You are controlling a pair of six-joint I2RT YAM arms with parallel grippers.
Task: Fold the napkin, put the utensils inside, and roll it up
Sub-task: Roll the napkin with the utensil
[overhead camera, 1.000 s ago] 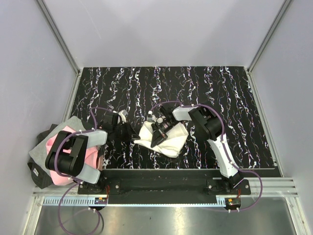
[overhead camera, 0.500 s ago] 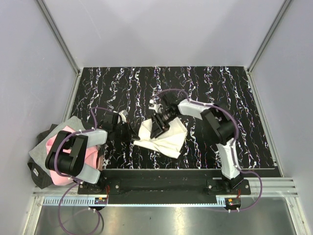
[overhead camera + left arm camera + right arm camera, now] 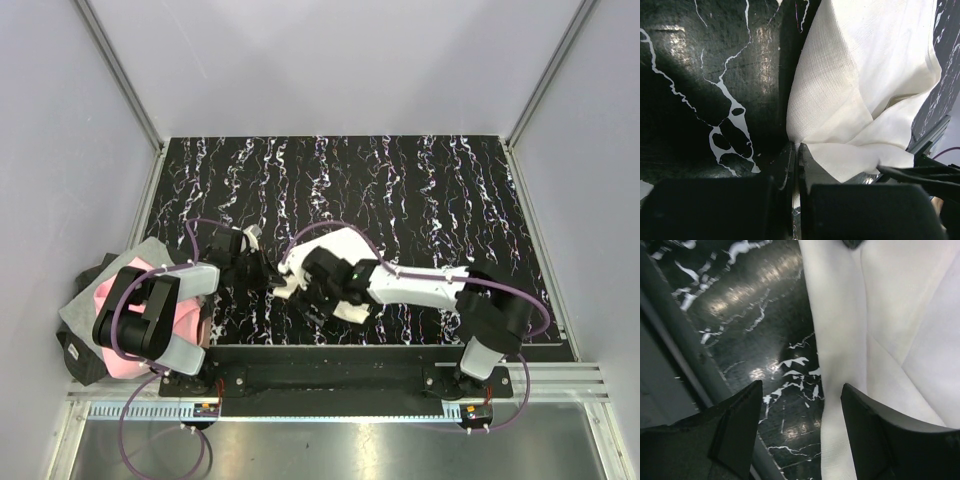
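- A pink and grey cloth lies bunched at the near left, off the table's left edge and beside the left arm's base.
- The black table with white marbling carries all the work items seen.
- The left gripper sits low at the table's near left. In the left wrist view its fingers are pressed together, pinching the left edge of the napkin where the cloth comes to a point.
- The napkin lies rumpled at the near centre of the table, between the two arm bases. It shows several overlapping folds and part of it is hidden under the right arm.
- The right gripper reaches across to the left and hangs over the napkin, just right of the left gripper.
- In the right wrist view the right gripper has its fingers spread wide and grips nothing. One finger is over bare table, the other over the napkin.
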